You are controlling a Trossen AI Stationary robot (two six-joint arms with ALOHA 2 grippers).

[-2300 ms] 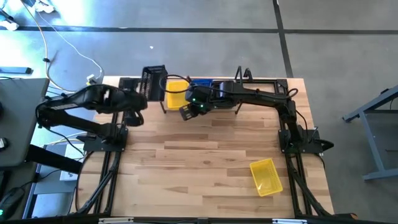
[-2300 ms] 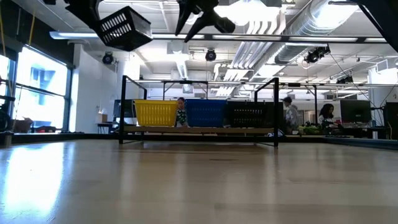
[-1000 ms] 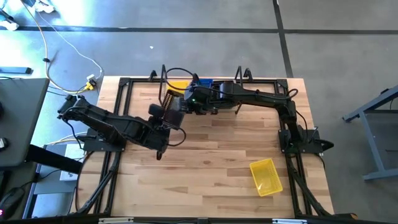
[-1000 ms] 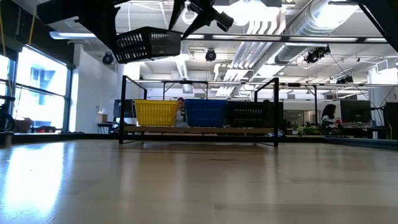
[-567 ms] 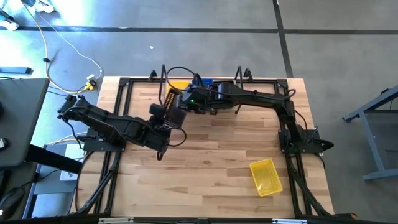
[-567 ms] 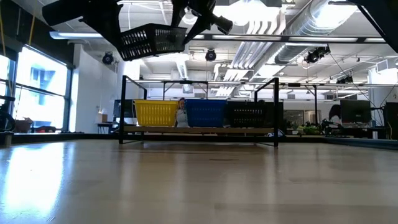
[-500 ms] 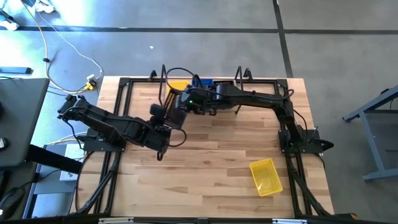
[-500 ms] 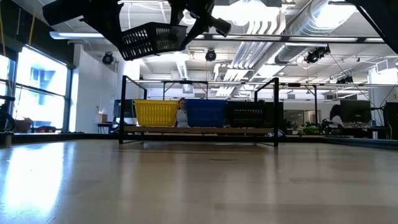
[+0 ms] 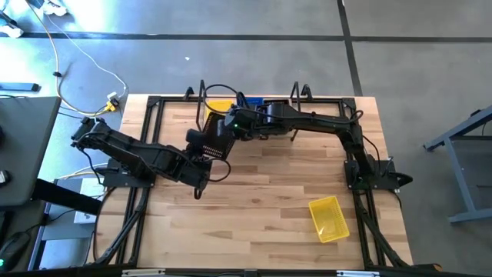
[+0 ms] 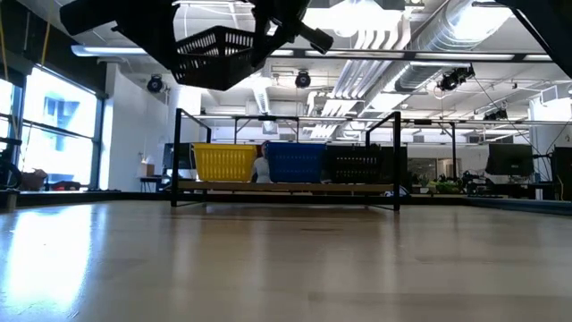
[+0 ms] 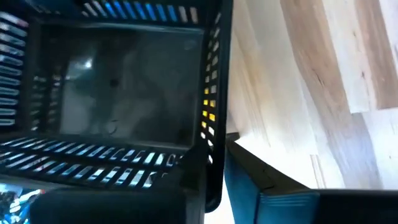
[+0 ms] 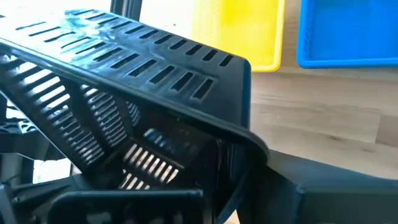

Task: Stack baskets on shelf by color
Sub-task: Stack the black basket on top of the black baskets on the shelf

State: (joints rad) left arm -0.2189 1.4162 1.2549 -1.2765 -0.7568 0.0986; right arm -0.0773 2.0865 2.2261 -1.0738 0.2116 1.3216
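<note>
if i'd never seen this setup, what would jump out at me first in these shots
A black basket hangs in mid-air above the table, with the left gripper and the right gripper both at it, as in a handover. Behind it, the shelf at the far edge carries yellow, blue and black baskets side by side. A lone yellow basket lies on the table's near right part.
</note>
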